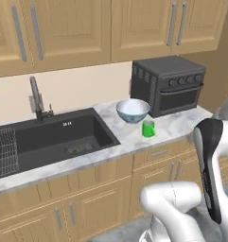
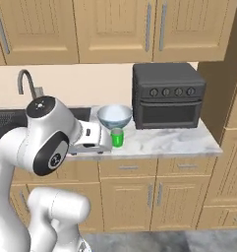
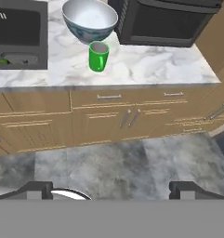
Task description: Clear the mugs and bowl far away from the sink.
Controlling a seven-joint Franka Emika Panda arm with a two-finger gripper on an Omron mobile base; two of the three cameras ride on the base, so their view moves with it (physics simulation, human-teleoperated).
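The pincer (image 3: 111,188) is hanging released, its tips spread wide and grasping nothing, pointing down over the grey floor (image 3: 122,167) in front of the cabinets (image 3: 108,116). Up on the marble surface (image 1: 174,125), a green mug (image 1: 148,128) is standing just in front of the bowl (image 1: 133,110), between the sink (image 1: 58,139) and the black toaster oven (image 1: 168,84).

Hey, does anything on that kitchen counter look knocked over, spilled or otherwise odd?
Nothing stands out. The pale blue-grey round bowl sits upright on the marble counter between the dark sink and the black toaster oven. The small green mug stands upright in front of the bowl. No spills.
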